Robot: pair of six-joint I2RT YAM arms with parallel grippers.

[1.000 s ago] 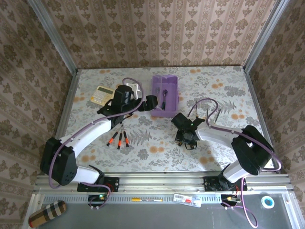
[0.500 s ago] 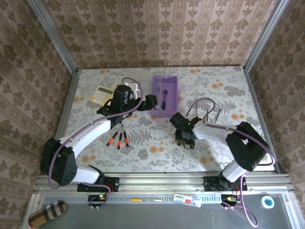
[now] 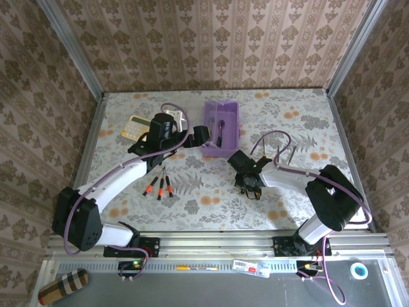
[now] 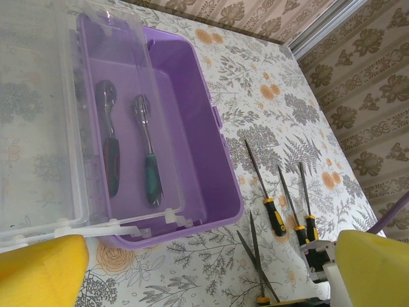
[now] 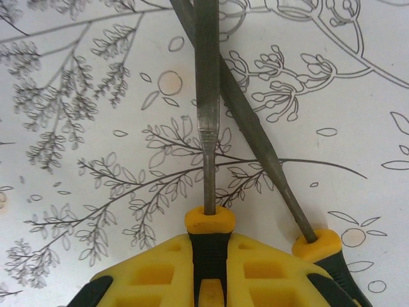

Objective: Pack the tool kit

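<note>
Down at the near rail, a striped roll lies on the left and a ring of tape on the right. Onto the flowered table now: three orange-handled screwdrivers lie side by side on the left half, well apart from the purple case. Right of centre, the right gripper is down at the tabletop and clenched on the handle of a yellow-and-black screwdriver. The wrist view has its yellow fingers pressed to both sides of the black grip, with the metal shaft pointing straight away along the table. A second screwdriver of the same kind lies just beside it, its shaft crossing the held one farther up and its handle free of the fingers. A little farther back, three more yellow-and-black screwdrivers lie close together, right of the case. The left gripper hangs just beside the case's near left corner, jaws spread wide, yellow pads far apart at either side of its wrist view, holding nothing. Then the case itself, on the far half of the table near the middle, with its clear lid swung open to one side. Inside, a black-handled wrench and a green-handled wrench lie side by side. Left of the case, past the left arm, sits the yellow calculator.
</note>
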